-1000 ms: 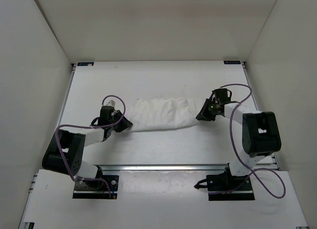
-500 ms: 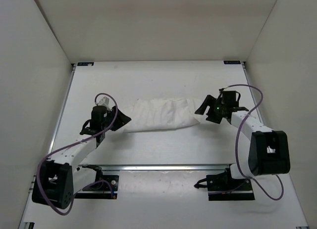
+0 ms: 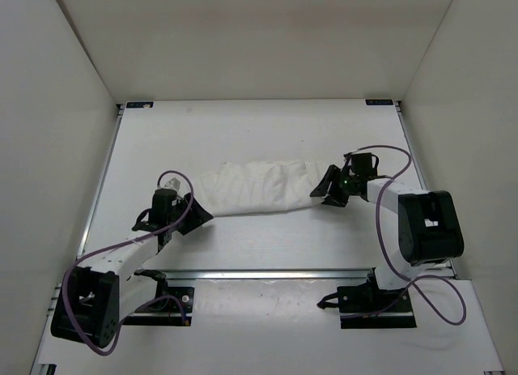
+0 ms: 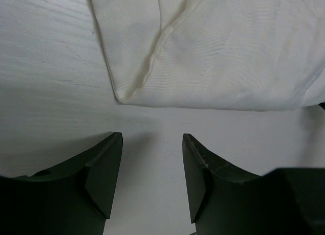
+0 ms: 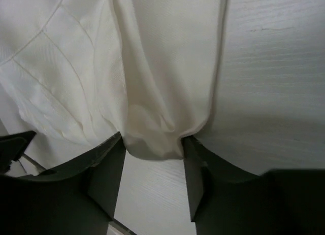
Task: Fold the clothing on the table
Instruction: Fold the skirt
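**Top external and wrist views: both grippers open at the ends of the clothing**

Top external view, left to right. The left arm reaches up from its base at the near edge. The left gripper (image 3: 204, 215) sits low on the table (image 3: 243, 132), just beside the left end of the clothing (image 3: 259, 189). The clothing lies as a long, wrinkled white band across the middle of the table, running left to right, flat on the surface. The right gripper (image 3: 320, 193) is at the band's right end, pointing left into it.

Left wrist view. The left gripper (image 4: 152, 143) has its jaws apart, with only bare table (image 4: 51, 67) between them. It holds nothing. The near left corner of the clothing (image 4: 228, 52) lies just ahead of the fingers (image 4: 101, 174), close but not touching. A seam or crease runs diagonally up from that corner.

Right wrist view. The right gripper (image 5: 152, 143) also has its jaws standing well apart. A rounded, bunched end of the clothing (image 5: 152, 67) sits between the fingertips (image 5: 109, 164) and fills the gap from one side to the other. The fabric rests on the table (image 5: 274, 93) and is not lifted. Whether the jaws press on it cannot be told. Creases fan out across the fabric to the left of the bunched end.
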Available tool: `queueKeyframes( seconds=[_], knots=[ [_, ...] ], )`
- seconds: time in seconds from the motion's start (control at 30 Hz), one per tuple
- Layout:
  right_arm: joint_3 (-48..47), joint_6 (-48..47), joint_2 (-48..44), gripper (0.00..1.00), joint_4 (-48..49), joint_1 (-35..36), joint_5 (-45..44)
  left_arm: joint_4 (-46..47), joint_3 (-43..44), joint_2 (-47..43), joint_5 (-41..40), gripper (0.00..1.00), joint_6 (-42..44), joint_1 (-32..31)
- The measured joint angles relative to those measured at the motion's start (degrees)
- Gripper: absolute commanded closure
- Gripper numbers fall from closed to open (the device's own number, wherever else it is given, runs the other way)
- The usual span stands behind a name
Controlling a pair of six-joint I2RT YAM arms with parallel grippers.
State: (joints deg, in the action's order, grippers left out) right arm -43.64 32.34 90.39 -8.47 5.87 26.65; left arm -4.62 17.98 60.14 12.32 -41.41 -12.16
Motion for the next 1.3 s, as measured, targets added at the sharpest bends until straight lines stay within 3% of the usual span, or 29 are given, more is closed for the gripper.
queueKeyframes(
  seconds=[0.07, 0.1, 0.43, 0.57, 0.63, 0.73, 0.9, 1.07, 1.3],
  knots=[
    [0.9, 0.9, 1.0, 0.92, 1.7, -0.3, 0.6, 0.4, -0.1, 1.0, -0.4, 0.37, 0.0, -0.4],
    [1.4, 1.2, 1.4, 1.00, 2.2, -0.4, 1.0, 0.7, -0.2, 1.4, -0.7, 0.37, 0.0, -0.5],
    [2.0, 2.3, 2.0, 0.99, 2.8, -1.0, 1.8, 4.9, 0.5, 4.6, -4.5, 0.34, -0.2, -1.7],
    [2.0, 2.1, 2.0, 1.00, 2.7, -1.1, 1.8, 6.0, 2.2, 7.4, -7.7, 0.37, 0.1, -3.1],
    [1.9, 1.9, 2.0, 1.00, 2.6, -1.1, 1.8, 7.3, 2.6, 8.9, -8.2, 0.44, 0.0, -3.2],
    [1.5, 1.1, 2.0, 1.00, 1.3, -1.7, 1.7, 9.0, 4.7, 13.5, -8.5, 1.00, 0.0, -3.7],
    [-1.3, -0.8, 0.9, 1.00, -4.9, -4.9, -0.9, 13.7, 9.9, 23.3, -4.8, 1.00, 0.9, -7.4],
    [-10.9, -4.2, -2.9, 1.00, -16.2, -7.2, -6.4, 19.0, 9.8, 25.9, -2.8, 1.00, -1.6, -13.3],
    [-31.7, -10.0, -3.1, 1.00, -25.1, 3.7, -11.4, 22.4, 9.7, 27.9, -1.2, 1.00, -3.8, -15.5]
  ],
)
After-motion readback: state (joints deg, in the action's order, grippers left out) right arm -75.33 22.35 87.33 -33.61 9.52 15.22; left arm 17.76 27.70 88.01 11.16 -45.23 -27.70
